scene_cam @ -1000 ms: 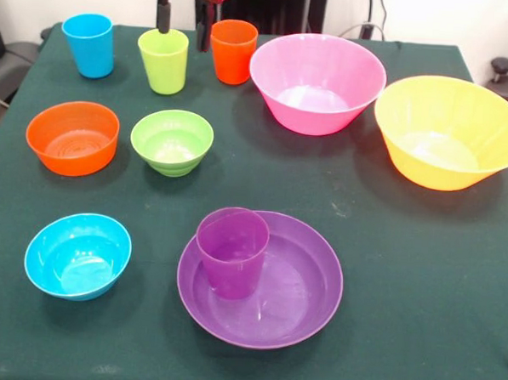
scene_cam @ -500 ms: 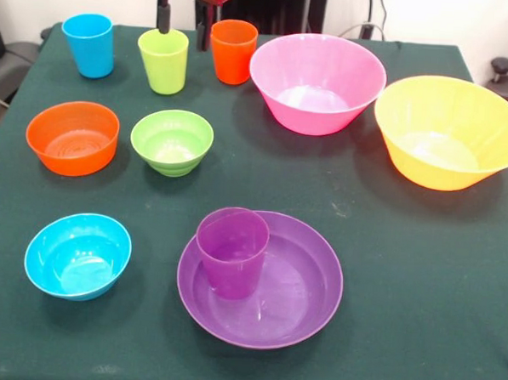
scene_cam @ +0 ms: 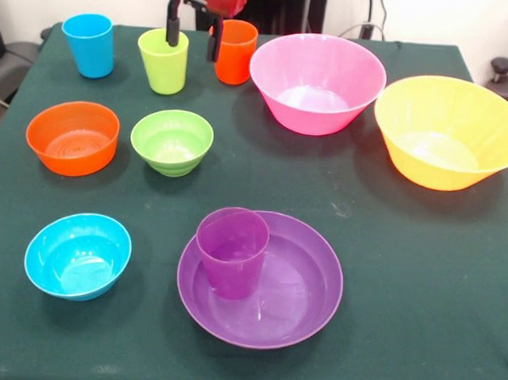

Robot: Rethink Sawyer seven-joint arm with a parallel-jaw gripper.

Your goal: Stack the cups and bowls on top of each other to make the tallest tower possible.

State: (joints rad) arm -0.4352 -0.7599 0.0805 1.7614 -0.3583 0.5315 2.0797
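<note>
Your pincer (scene_cam: 193,44) is hanging at the far edge of the surface (scene_cam: 404,249), fingers spread apart and holding nothing. One finger (scene_cam: 172,31) sits over the lime green cup (scene_cam: 163,60), the other in front of the orange cup (scene_cam: 235,51), so the gap lands between those two. The blue cup (scene_cam: 89,44) stands off to the side. The purple cup (scene_cam: 232,252) sits in the purple plate (scene_cam: 295,307), well apart from the pincer. The bowls all sit separate, nothing stacked on them.
</note>
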